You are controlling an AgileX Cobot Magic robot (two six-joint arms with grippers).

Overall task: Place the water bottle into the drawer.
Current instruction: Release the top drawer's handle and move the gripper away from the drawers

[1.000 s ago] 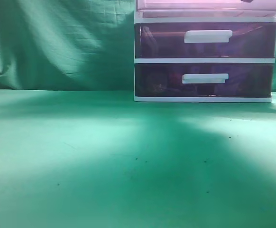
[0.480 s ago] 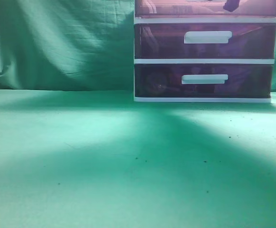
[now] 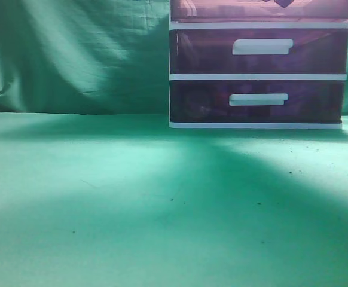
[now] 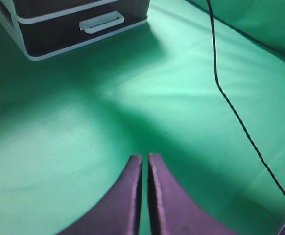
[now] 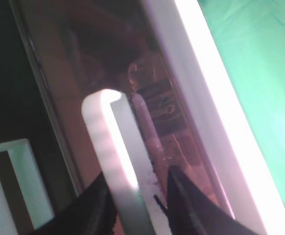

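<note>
The drawer is the top one of the white-framed cabinet, dark purple-red and see-through, and sits pushed in flush with the frame. In the right wrist view my right gripper has its two dark jaws around the drawer's white bar handle. Its tip shows in the exterior view at the top edge. Through the plastic a clear shape with a dark label, seemingly the water bottle, lies inside the drawer. My left gripper is shut and empty above the green table.
Two alike drawers sit beneath the top one. The cabinet's lower part shows in the left wrist view. A thin black cable runs across the green cloth. A green cloth backdrop hangs behind.
The top drawer stood pulled out a second ago and has slid back in flush with the frame. The right gripper's tip has shifted slightly at the drawer front.
</note>
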